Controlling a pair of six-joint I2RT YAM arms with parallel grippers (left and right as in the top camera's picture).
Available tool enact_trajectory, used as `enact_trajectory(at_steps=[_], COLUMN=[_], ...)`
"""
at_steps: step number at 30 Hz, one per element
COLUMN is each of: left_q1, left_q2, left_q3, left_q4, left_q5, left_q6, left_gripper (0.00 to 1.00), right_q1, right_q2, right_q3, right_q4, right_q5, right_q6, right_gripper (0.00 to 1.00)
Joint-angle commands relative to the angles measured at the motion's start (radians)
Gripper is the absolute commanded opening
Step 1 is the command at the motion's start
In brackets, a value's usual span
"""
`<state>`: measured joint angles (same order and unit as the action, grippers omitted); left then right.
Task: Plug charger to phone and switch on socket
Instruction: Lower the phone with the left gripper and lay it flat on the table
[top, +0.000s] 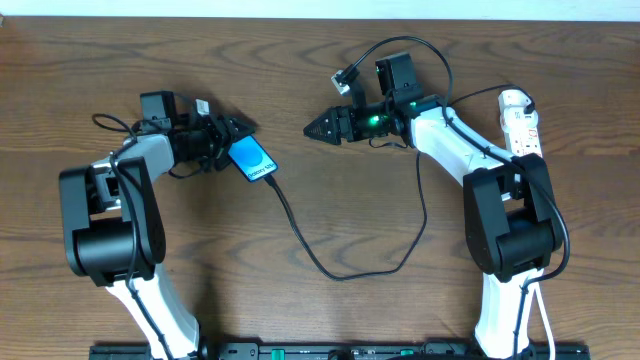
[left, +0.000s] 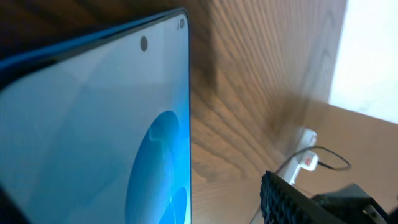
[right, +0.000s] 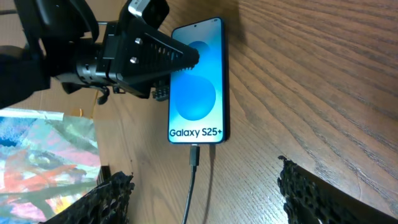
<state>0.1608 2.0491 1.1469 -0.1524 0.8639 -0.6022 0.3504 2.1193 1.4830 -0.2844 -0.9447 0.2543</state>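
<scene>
The phone (top: 252, 160) rests on my left gripper's lower finger above the wooden table with its blue screen lit; the right wrist view shows the phone (right: 198, 87) reading "Galaxy S25+". The charger's black plug (right: 194, 154) sits in its bottom port, and the cable (top: 340, 270) loops across the table. My left gripper (top: 235, 130) is at the phone's top end. One of its fingers (left: 280, 193) stands clear of the phone (left: 93, 137), which hides the other. My right gripper (top: 312, 128) hovers open above the cable with nothing between its fingers. The white socket (top: 520, 120) lies at the far right.
The socket (left: 308, 158) with a red mark shows small in the left wrist view. A colourful sheet (right: 43, 149) lies beyond the table's edge. A black lead (top: 345, 78) loops above the right arm. Both arm bases stand at the front.
</scene>
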Motion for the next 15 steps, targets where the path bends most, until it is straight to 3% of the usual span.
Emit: enact_trajectory(at_steps=[1,15], left_q1=[0.006,0.006], left_q2=[0.064,0.064], left_q3=[-0.042,-0.042], left_q4=[-0.071,-0.165], left_q5=[-0.344,-0.518], left_q6=[0.003,0.008], left_gripper=[0.66,0.67], right_q1=[0.005,0.005], right_q2=[-0.019,-0.019], right_q3=[0.005,0.005], right_q4=[-0.001,-0.001], right_q5=[-0.003,-0.003], right_q6=[-0.016,-0.016], right_gripper=[0.75,0.75])
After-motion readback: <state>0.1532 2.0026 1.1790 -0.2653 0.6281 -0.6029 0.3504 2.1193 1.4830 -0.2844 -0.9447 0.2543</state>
